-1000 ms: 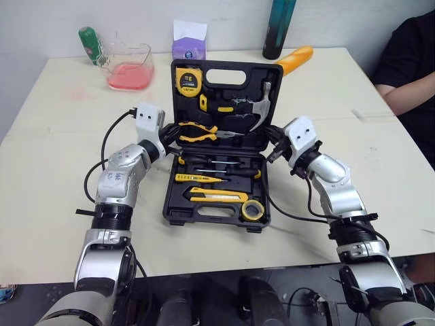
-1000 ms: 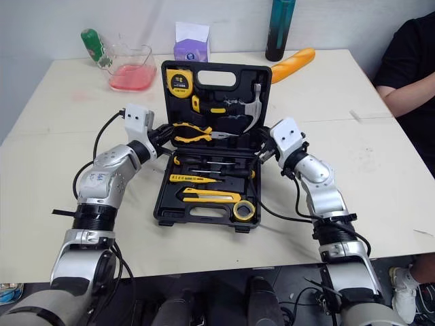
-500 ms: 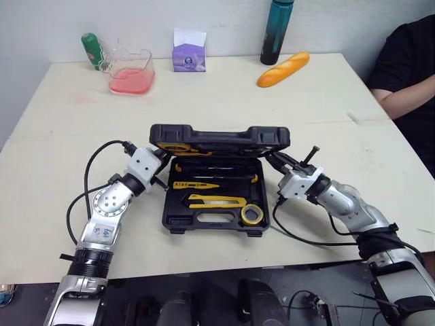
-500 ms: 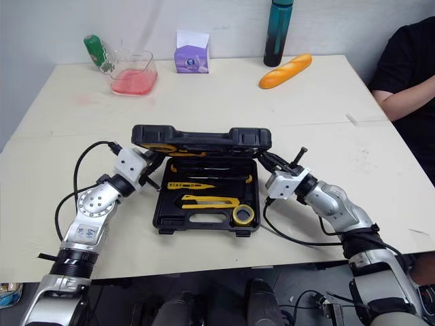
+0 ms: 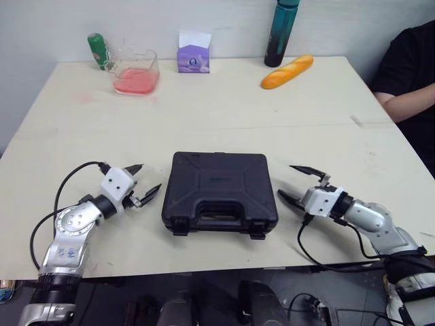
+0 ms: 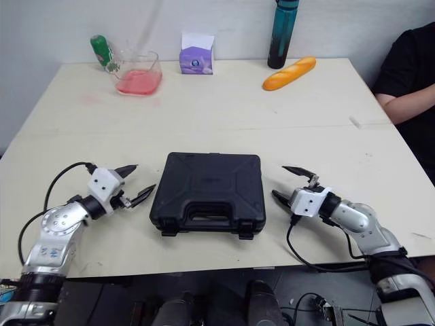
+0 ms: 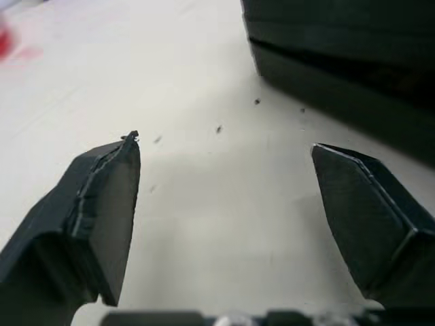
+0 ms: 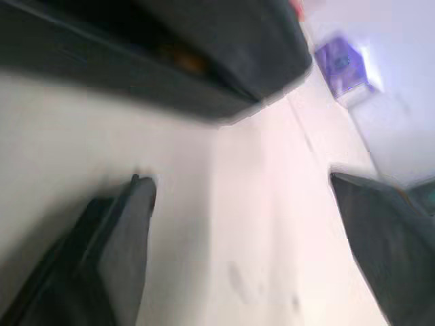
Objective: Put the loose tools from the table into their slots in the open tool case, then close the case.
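Observation:
The black tool case lies nearly shut and flat in the middle of the table, handle toward the front edge. My left gripper is opening just left of the case, its two fingers spread wide and holding nothing. On the other side my right gripper is open as well, a short gap from the case's right edge, nothing between its fingers. The left wrist view shows the case's dark side wall beyond the spread fingertips.
Along the far edge of the table stand a green bottle, a clear jug with pink liquid, a purple tissue box, a teal bottle and a bread loaf. A person's arm rests at the right.
The case lid came down from upright to nearly shut. Both grippers drew back from the case's sides toward the table's front and opened wide. The camera tilted, shifting the whole picture.

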`<state>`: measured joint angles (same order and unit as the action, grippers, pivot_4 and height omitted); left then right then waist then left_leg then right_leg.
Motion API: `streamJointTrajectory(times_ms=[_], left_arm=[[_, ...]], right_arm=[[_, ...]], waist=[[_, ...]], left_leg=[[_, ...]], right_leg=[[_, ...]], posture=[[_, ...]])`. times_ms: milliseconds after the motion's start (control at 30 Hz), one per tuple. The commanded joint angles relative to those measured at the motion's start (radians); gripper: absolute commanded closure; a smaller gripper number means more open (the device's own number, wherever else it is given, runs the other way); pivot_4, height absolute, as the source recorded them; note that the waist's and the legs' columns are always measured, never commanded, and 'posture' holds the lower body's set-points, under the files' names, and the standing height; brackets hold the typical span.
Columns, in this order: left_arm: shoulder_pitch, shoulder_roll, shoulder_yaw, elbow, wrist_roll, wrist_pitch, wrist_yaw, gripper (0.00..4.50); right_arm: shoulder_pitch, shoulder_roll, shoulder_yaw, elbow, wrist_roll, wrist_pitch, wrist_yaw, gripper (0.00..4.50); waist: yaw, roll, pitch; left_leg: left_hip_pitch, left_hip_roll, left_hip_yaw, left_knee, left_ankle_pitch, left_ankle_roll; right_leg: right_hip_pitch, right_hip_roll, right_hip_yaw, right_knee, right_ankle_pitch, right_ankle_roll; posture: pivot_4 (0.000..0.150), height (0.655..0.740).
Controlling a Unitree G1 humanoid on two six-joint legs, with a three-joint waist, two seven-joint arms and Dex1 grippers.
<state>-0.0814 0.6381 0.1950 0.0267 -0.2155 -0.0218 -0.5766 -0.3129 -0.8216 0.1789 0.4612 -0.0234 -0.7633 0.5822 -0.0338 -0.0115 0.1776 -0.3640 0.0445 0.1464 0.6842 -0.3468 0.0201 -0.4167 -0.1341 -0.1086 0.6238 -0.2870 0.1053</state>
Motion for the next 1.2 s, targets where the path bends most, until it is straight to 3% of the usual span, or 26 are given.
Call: streamJointTrajectory(times_ms=[33, 333, 533, 633, 800, 833, 867, 1067, 1200], left_arm=[[0.106, 0.027, 0.103, -0.101, -0.05, 0.054, -0.008, 0.56], [0.122, 0.028, 0.143, -0.24, -0.131, 0.176, -0.042, 0.56], [-0.02, 0.044, 0.107, -0.196, -0.142, 0.257, -0.081, 0.56], [-0.102, 0.052, 0.057, -0.153, -0.153, 0.327, -0.125, 1.44], [-0.285, 0.021, -0.063, 0.007, -0.082, 0.343, -0.141, 3.71], [-0.33, 0.008, -0.086, 0.053, -0.063, 0.335, -0.136, 4.19], [-0.382, -0.008, -0.11, 0.102, -0.05, 0.352, -0.132, 4.46], [-0.539, -0.086, -0.146, 0.324, -0.012, 0.327, -0.124, 4.46], [-0.674, -0.143, -0.207, 0.542, 0.062, 0.217, -0.124, 4.46]], right_arm=[[0.107, -0.071, -0.061, -0.107, 0.15, 0.151, 0.146, 0.53], [0.204, -0.045, -0.186, -0.388, 0.377, 0.586, 0.211, 0.53], [0.232, -0.051, -0.205, -0.509, 0.456, 0.768, 0.323, 0.53], [0.257, -0.066, -0.187, -0.569, 0.462, 0.817, 0.393, 1.78], [0.303, -0.095, -0.172, -0.652, 0.474, 0.923, 0.48, 4.25], [0.311, -0.097, -0.172, -0.663, 0.477, 0.942, 0.491, 4.5], [0.326, -0.105, -0.169, -0.676, 0.477, 0.958, 0.509, 4.5], [0.401, -0.119, -0.153, -0.725, 0.436, 0.964, 0.559, 4.5], [0.433, -0.05, -0.17, -0.755, 0.436, 0.938, 0.501, 4.5]], waist=[[0.007, 0.0, 0.0], [0.03, 0.0, 0.0], [0.032, 0.0, 0.001], [0.037, 0.0, 0.0], [0.037, 0.0, 0.0], [0.037, 0.0, 0.001], [0.037, 0.0, 0.001], [0.042, -0.001, 0.001], [0.046, -0.005, 0.001]], left_leg=[[0.002, 0.001, 0.0, 0.0, -0.001, 0.0], [0.007, 0.002, -0.001, 0.0, -0.004, -0.002], [0.007, 0.003, 0.001, 0.0, -0.004, -0.003], [0.007, 0.002, 0.001, 0.0, -0.004, -0.002], [0.006, 0.002, 0.002, 0.0, -0.004, -0.002], [0.006, 0.002, 0.002, 0.0, -0.004, -0.002], [0.005, 0.002, 0.001, 0.0, -0.003, -0.001], [0.005, 0.0, 0.003, 0.001, -0.003, -0.001], [0.005, 0.0, 0.002, 0.001, -0.003, -0.001]], right_leg=[[0.003, 0.0, 0.0, -0.001, 0.0, -0.001], [0.006, -0.006, 0.0, -0.004, 0.0, -0.006], [0.005, 0.002, -0.002, -0.004, 0.0, -0.006], [0.005, 0.002, -0.002, -0.003, 0.0, -0.006], [0.005, 0.004, -0.003, -0.002, 0.0, -0.005], [0.005, 0.004, -0.003, -0.002, 0.0, -0.005], [0.005, 0.004, -0.004, -0.002, 0.0, -0.005], [0.005, 0.004, -0.002, -0.003, 0.001, -0.004], [0.005, 0.005, -0.004, -0.003, 0.001, -0.004]], posture=[[0.15, 0.74], [0.15, 0.74], [0.15, 0.74], [0.15, 0.74], [0.15, 0.74], [0.15, 0.74], [0.15, 0.74], [0.15, 0.74], [0.15, 0.74]])
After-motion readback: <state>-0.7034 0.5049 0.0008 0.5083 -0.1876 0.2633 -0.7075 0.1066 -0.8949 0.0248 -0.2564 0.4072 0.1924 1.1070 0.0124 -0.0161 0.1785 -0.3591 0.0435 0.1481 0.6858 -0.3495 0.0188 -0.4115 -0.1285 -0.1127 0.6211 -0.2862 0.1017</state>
